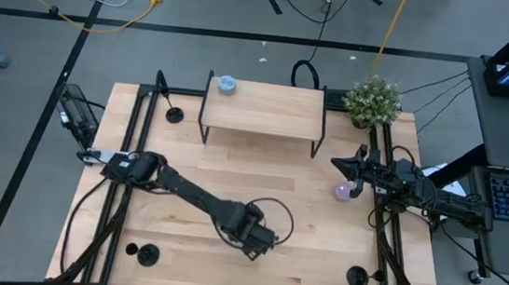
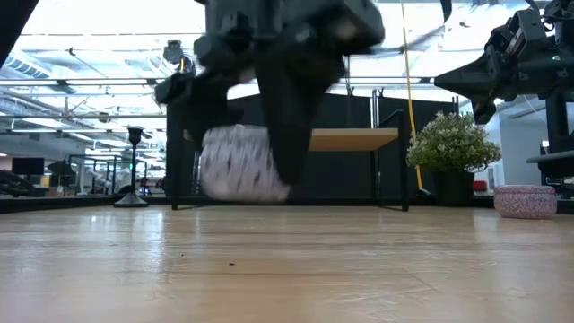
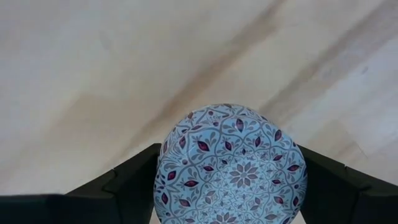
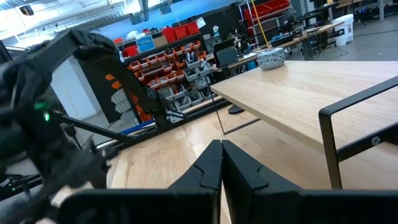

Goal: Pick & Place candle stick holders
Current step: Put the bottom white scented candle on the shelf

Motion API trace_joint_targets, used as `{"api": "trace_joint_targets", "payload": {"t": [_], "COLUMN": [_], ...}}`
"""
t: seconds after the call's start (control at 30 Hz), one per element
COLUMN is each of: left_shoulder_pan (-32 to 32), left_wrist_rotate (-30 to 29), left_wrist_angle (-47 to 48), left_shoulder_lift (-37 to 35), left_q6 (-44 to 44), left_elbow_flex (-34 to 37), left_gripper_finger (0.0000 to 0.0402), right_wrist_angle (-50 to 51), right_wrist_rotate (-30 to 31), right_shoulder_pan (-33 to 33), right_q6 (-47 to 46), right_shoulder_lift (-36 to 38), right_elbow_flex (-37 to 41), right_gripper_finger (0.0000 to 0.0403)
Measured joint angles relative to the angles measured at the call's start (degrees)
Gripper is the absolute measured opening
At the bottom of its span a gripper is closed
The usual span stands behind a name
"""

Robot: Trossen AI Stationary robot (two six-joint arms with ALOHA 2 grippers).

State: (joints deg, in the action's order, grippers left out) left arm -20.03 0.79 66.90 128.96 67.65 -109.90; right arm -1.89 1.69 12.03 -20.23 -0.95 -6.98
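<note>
At the far left of the desk (image 1: pixel 187 164), one black candle stick holder (image 1: pixel 175 113) stood near the back edge and another (image 1: pixel 145 256) near the front edge, both upright. My left fingers (image 3: pixel 134 180) reached over the middle of the desk towards its front and were clamped on either side of a patterned round pot (image 3: pixel 231 165), held just clear of the wood. Behind stood a low shelf (image 1: pixel 262 109) carrying a small bluish pot (image 1: pixel 226 85). My right fingers (image 4: pixel 208 171) were pressed together, empty, raised near the plant (image 1: pixel 374 100), a pink pot (image 1: pixel 342 190) just beside them. A third black holder (image 1: pixel 357 277) stood at the front right.
</note>
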Motion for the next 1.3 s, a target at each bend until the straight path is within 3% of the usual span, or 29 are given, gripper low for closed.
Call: {"api": "trace_joint_targets", "payload": {"t": [0.2,0.47,0.7,0.87,1.1,1.3], "left_shoulder_pan": [3.84,12.26,22.77,32.68,43.81,46.95], "left_wrist_rotate": [-2.28,-10.48,-19.41,-23.05,-19.78,-15.81], "left_wrist_angle": [4.92,15.32,20.45,20.64,16.51,15.76], "left_shoulder_lift": [-5.57,-15.74,-23.6,-25.85,-24.76,-23.09], "left_q6": [-5.38,-10.69,-17.2,-26.37,-37.64,-40.21], "left_elbow_flex": [-0.04,-0.12,-0.18,-0.18,-0.2,-0.18], "left_gripper_finger": [0.0302,0.0303,0.031,0.0306,0.0316,0.0304], "right_wrist_angle": [-0.01,-0.02,-0.04,-0.03,-0.04,-0.04], "right_wrist_rotate": [0.02,0.02,0.13,0.02,0.02,0.13], "right_shoulder_pan": [-0.01,-0.01,0.0,-0.02,0.0,0.0], "right_q6": [0.11,-0.04,-0.07,-0.07,-0.07,-0.07], "right_shoulder_lift": [0.0,0.02,0.02,0.02,0.02,0.02], "right_elbow_flex": [0.0,0.0,0.0,0.0,0.02,0.02], "right_gripper_finger": [0.0,0.0,0.0,0.0,0.0,0.0]}}
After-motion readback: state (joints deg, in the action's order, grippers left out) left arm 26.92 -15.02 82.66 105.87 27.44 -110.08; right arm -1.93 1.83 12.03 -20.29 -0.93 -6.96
